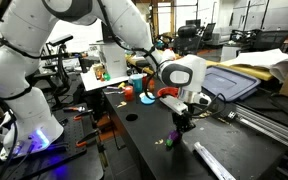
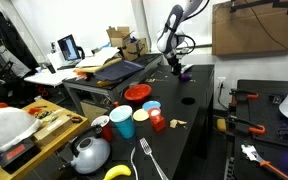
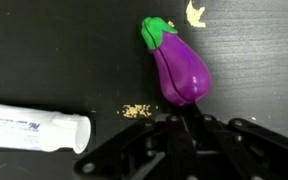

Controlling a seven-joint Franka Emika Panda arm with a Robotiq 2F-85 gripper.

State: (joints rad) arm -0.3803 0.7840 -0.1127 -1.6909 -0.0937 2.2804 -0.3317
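A purple toy eggplant (image 3: pixel 176 65) with a green cap lies on the black table, also visible in both exterior views (image 1: pixel 176 138) (image 2: pixel 184 72). My gripper (image 3: pixel 187 112) is low over the table with its fingers slightly apart. The fingertips sit at the eggplant's rounded end and do not wrap around it. The gripper shows in both exterior views (image 1: pixel 183 124) (image 2: pixel 175 64). A white tube (image 3: pixel 34 125) lies close by on the table, also in an exterior view (image 1: pixel 212 160).
Yellow crumbs (image 3: pixel 134 111) and a yellow scrap (image 3: pixel 195 13) lie by the eggplant. A red bowl (image 2: pixel 137 93), a blue cup (image 2: pixel 123 122), a kettle (image 2: pixel 89 153) and a fork (image 2: pixel 149 160) crowd one end. A blue bin (image 1: pixel 229 82) lid lies behind.
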